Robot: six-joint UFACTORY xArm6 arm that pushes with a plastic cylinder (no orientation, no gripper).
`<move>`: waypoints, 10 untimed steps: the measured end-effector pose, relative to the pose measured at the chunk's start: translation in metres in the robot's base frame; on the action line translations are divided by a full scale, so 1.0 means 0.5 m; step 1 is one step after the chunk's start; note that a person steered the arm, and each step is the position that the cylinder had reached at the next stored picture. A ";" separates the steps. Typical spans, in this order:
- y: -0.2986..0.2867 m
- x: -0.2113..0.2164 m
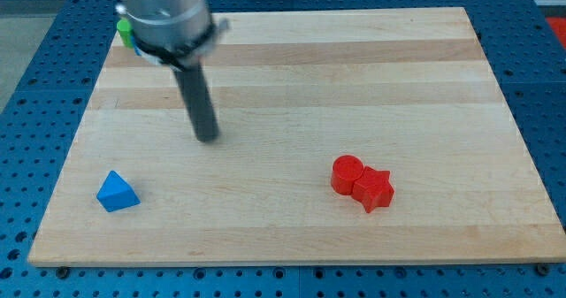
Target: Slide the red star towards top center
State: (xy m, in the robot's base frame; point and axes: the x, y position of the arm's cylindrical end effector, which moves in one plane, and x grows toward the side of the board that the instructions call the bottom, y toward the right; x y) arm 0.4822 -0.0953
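One rod, my tip (207, 137): bare, touching no block.
Red star (374, 190): well to tip's lower right, touching red cylinder (347, 173).

So the arm's upper part (164, 15) is motion-blurred and chopped off by the view's top edge, can't see where it goes from there. Tucked behind it at the view's top left there's a green block (126, 31), mostly hidden, only a sliver pokes out, so no clue what shape it is. There might be a bit of yellow just above it, too small to call. The red cylinder (347, 172) sits touching the red star (375, 190), and the star covers part of its side. The table (354, 86) itself is all in frame, but the blue perforated base (26, 112) under it runs off every edge.
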 end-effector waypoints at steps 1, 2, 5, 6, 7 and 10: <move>0.062 0.124; 0.242 0.155; 0.574 0.153; 0.620 0.141; 0.601 0.121; 0.567 -0.010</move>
State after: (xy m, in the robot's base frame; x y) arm 0.4772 0.1880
